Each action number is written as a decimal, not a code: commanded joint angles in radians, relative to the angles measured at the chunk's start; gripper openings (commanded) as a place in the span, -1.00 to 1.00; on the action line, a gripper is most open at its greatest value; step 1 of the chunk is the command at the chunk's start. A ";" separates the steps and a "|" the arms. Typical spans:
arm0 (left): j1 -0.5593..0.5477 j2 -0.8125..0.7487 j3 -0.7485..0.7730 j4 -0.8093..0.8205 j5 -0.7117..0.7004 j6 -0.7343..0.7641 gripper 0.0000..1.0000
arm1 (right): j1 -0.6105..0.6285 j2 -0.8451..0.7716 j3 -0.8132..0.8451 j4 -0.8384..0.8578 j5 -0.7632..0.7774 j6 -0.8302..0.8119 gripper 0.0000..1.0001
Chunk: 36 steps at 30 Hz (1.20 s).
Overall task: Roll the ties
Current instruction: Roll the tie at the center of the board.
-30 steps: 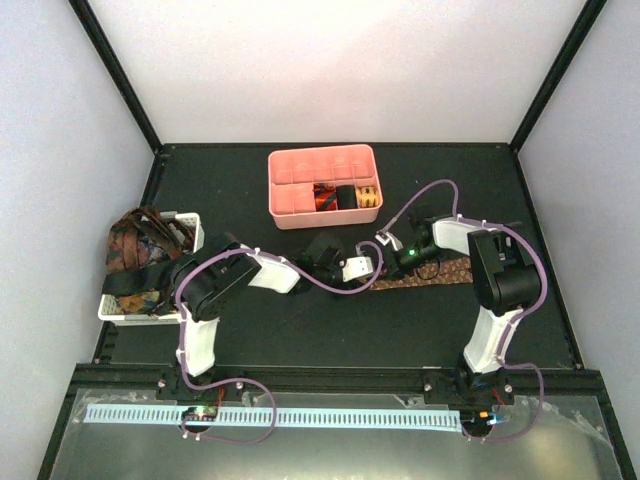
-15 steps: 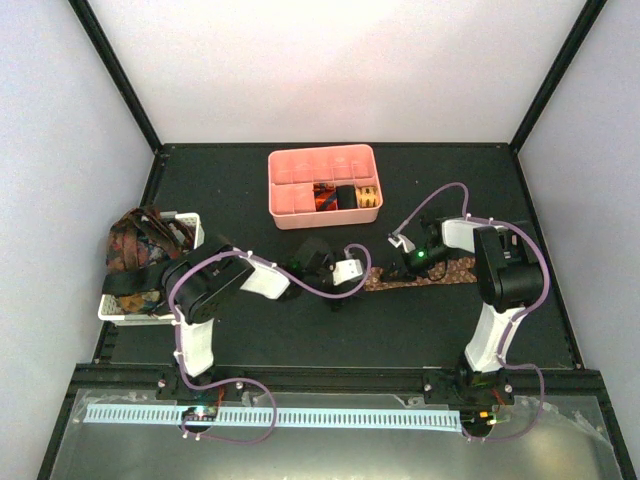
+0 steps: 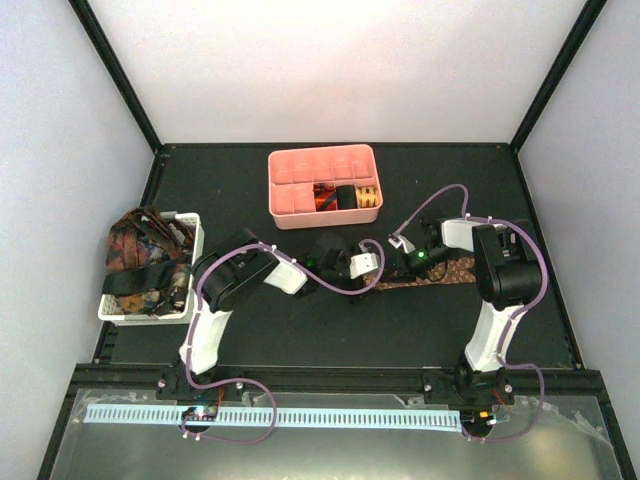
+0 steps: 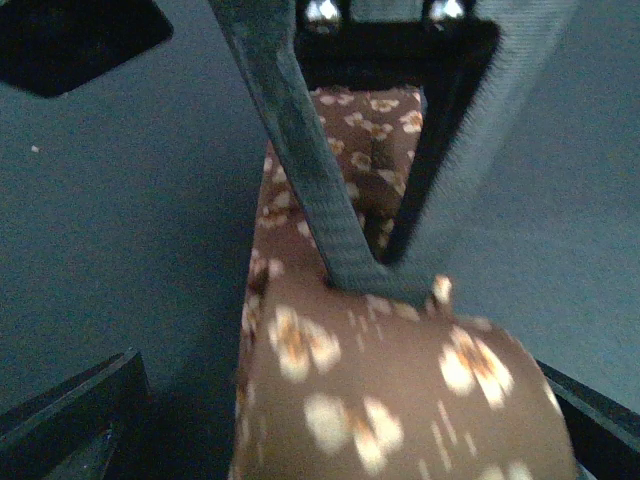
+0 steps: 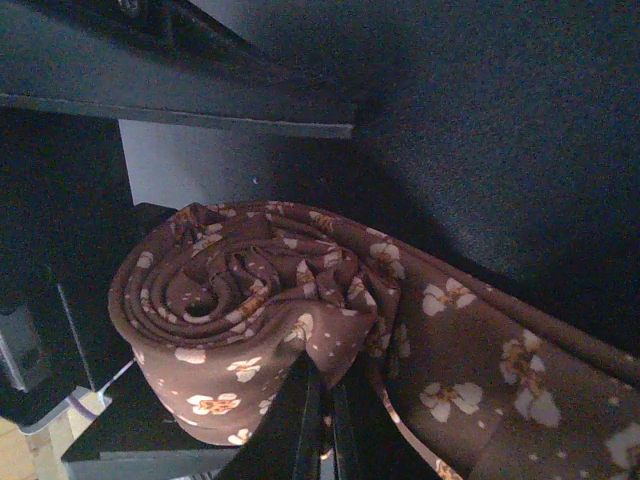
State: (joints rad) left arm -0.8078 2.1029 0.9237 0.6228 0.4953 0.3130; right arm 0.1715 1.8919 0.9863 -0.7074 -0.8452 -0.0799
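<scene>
Two grippers meet at one spot near the middle of the table. The left gripper (image 4: 335, 405) is spread wide, with one finger far out on each side. The fat rolled end of the brown tie (image 4: 400, 390) sits in the gap between them, and the fingers do not squeeze it.

The right gripper (image 5: 325, 415) is clenched tight. Its two thin fingers are pressed together, and they pinch the cloth at the edge of the roll. From the left wrist camera, those fingers come down like a V and touch the top of the roll.

Only part of the brown tie is rolled up. It has small pale flowers on it. The rest lies flat on the table (image 3: 300, 330) and runs off to the right, under the right arm.

The table top is black and a bit rough. Behind the grippers sits a pink tray (image 3: 320, 155) with many little boxes in it. Three rolled ties (image 3: 347, 195) sit side by side in its front row: one red-orange, one black, one gold. Well off to the left stands a white basket (image 3: 150, 312) with a messy pile of other ties (image 3: 140, 245) in it.

Plain pale walls (image 3: 330, 70) stand around the table, with black posts (image 3: 115, 75) at the back corners.
</scene>
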 commanded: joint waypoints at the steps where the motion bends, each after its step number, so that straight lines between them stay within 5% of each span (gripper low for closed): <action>1: -0.013 0.034 0.026 -0.090 -0.028 0.027 0.97 | 0.004 0.000 -0.015 0.020 0.047 -0.010 -0.97; 5: -0.017 0.036 0.005 -0.124 -0.035 0.040 0.97 | 0.005 -0.013 -0.020 0.021 0.036 -0.008 -0.97; 13: -0.019 0.033 0.014 -0.248 -0.062 0.054 0.25 | 0.006 -0.058 -0.025 0.029 -0.041 -0.016 -0.97; 24: -0.017 -0.034 -0.048 -0.237 -0.077 0.064 -0.33 | 0.010 -0.076 -0.031 0.031 -0.051 -0.004 -0.97; 27: -0.010 -0.051 -0.060 -0.228 -0.099 0.050 -0.29 | 0.010 -0.046 -0.029 0.034 -0.002 0.003 -0.97; 31: 0.017 -0.100 -0.129 -0.130 -0.068 0.007 0.39 | 0.010 -0.005 -0.026 0.043 0.033 0.011 -0.97; 36: 0.032 -0.151 -0.229 0.036 0.006 -0.014 0.54 | 0.017 0.044 -0.014 0.039 0.071 0.008 -0.97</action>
State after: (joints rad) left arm -0.7872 1.9705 0.7628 0.5880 0.4568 0.3122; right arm 0.1829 1.8919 0.9600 -0.6792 -0.8528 -0.0757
